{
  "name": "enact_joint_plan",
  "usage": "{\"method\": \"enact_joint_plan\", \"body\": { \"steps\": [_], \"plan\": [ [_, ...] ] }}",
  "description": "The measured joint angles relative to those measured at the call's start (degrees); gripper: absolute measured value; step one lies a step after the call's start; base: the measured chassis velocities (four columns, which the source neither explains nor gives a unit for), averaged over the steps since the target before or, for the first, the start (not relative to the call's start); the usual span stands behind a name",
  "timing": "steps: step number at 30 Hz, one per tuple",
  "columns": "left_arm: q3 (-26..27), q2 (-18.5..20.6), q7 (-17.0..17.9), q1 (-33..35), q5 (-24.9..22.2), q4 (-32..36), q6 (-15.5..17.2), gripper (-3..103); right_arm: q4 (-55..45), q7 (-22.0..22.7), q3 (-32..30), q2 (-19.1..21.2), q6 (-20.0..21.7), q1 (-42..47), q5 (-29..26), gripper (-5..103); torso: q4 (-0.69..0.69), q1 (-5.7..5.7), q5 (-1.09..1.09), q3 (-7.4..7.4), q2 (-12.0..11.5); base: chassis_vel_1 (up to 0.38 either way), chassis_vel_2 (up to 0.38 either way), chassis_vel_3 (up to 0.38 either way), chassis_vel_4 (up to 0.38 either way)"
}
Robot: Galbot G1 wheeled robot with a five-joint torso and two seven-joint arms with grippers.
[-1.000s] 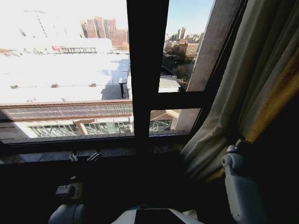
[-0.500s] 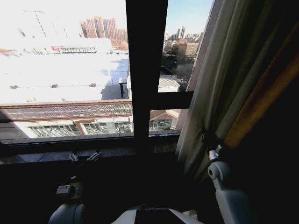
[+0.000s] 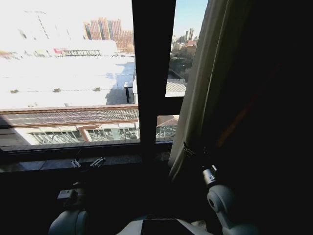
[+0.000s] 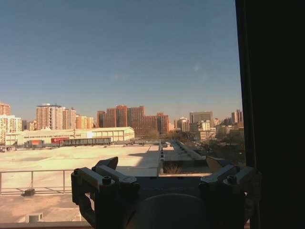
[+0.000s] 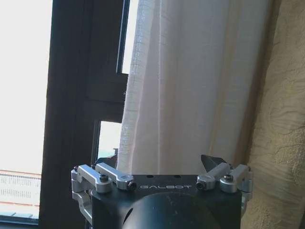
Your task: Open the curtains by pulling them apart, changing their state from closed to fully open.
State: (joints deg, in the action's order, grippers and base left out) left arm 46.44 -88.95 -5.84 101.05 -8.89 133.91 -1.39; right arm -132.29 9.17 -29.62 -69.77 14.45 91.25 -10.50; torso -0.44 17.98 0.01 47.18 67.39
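1. The window is mostly uncovered. The curtain (image 3: pixel 195 83) hangs at the right side of the window, its edge just right of the dark window frame (image 3: pixel 152 73). The task looks partly done; this panel could go further right.
2. The right tool (image 5: pixel 162 164) is spread open with the white curtain between and behind its fingers (image 5: pixel 110 177); I cannot tell if they touch it.
3. The left tool (image 4: pixel 162 167) is open and holds nothing, low near the window sill (image 3: pixel 49 164), facing the glass.
4. Outside are a bright roof (image 3: pixel 63 78) and city buildings (image 4: pixel 128 119). A yellowish heavier drape (image 5: pixel 281 119) hangs beside the white curtain.
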Motion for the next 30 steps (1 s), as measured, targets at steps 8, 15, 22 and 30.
{"method": "enact_joint_plan", "body": {
  "steps": [8, 15, 22, 30],
  "plan": [
    [0.16, 0.11, 2.00, -1.02, -0.27, 1.76, 2.67, 100, 0.06, 0.82, -0.03, 1.51, -1.41, 0.54, 0.94, 100, -0.01, 0.01, 0.01, 0.00, -0.01, 0.044, 0.036, -0.041, -0.044],
    [-0.08, 0.02, 2.02, -0.88, 0.23, 1.88, 2.87, 100, 1.90, 0.84, 1.53, 0.50, -2.18, -0.87, 2.71, 100, 0.00, 0.00, 0.01, 0.00, -0.01, 0.176, 0.176, -0.173, -0.169],
    [0.36, 0.10, 1.98, 0.35, 0.46, 2.19, 3.33, 100, 2.27, 0.78, 2.06, -0.80, -2.35, -0.68, 3.95, 100, -0.01, 0.00, 0.00, 0.00, 0.00, 0.286, 0.292, -0.268, -0.298],
    [1.84, 1.08, 1.93, 0.81, -0.61, 2.59, 3.98, 100, 2.24, 0.71, 2.51, -1.40, -2.26, -0.41, 4.62, 100, 0.00, 0.00, 0.01, 0.00, -0.01, 0.344, 0.349, -0.337, -0.341]
  ]
}}
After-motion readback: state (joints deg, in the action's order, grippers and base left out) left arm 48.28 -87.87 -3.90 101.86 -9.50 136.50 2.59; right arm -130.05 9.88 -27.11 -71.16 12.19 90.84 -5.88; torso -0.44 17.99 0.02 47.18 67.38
